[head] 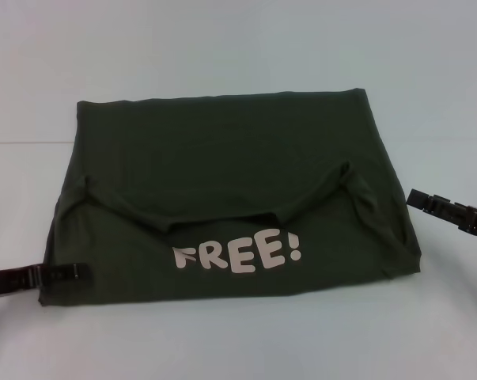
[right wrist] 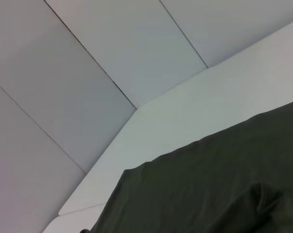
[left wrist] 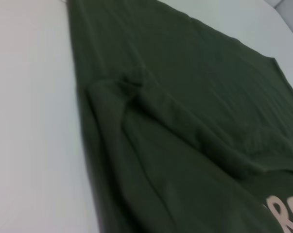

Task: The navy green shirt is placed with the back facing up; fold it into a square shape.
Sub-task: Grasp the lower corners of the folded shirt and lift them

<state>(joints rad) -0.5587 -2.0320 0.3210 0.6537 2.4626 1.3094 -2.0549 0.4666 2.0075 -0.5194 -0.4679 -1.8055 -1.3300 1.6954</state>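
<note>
The navy green shirt (head: 222, 174) lies on the white table as a wide rectangle. Its near part is folded over onto the rest, so the cream "FREE!" lettering (head: 238, 255) faces up, and the sleeves are tucked in at both sides. My left gripper (head: 78, 272) lies low over the shirt's near left edge. My right gripper (head: 416, 198) hovers just off the shirt's right edge without touching it. The left wrist view shows the folded layers (left wrist: 185, 121) and a bit of lettering (left wrist: 287, 213). In the right wrist view only a far corner of the shirt (right wrist: 219, 184) appears.
The white table (head: 222, 47) stretches around the shirt on all sides. Its far edge and corner (right wrist: 136, 109) meet pale wall panels (right wrist: 88, 58) in the right wrist view.
</note>
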